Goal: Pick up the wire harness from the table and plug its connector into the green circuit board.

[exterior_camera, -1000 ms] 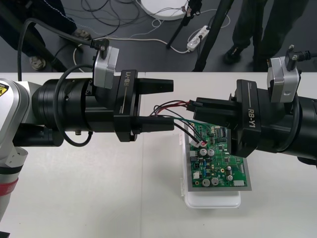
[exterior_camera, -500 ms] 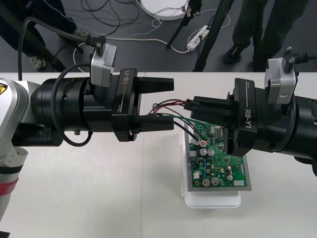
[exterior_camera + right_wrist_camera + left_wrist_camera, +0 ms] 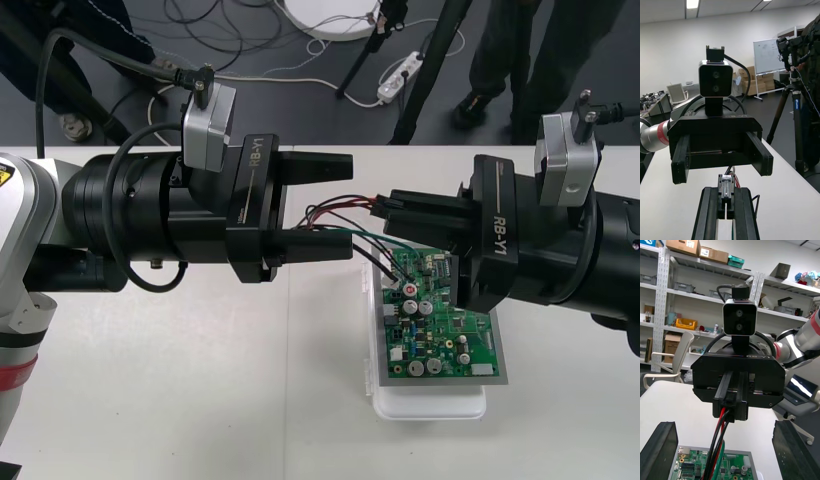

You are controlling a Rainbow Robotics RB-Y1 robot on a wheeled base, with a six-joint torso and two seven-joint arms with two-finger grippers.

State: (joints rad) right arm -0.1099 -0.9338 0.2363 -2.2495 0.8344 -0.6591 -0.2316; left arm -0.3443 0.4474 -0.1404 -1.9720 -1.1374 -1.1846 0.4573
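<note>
While right hand (image 3: 392, 212) clamps harness plug (image 3: 726, 189), left hand (image 3: 347, 210) level, agape opposite

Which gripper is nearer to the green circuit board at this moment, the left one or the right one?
The right. The right gripper, shut on the wire harness, hangs over the far end of the green circuit board; the left gripper, open, stands off its far left corner.

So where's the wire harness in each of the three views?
Front view: the wire harness loops left from the right gripper fingertips, over the green circuit board far end.
Right wrist view: the wire harness sits clamped between that gripper's fingers.
Left wrist view: the wire harness hangs from the right gripper toward the board.
Shared landmark: the right gripper.
</note>
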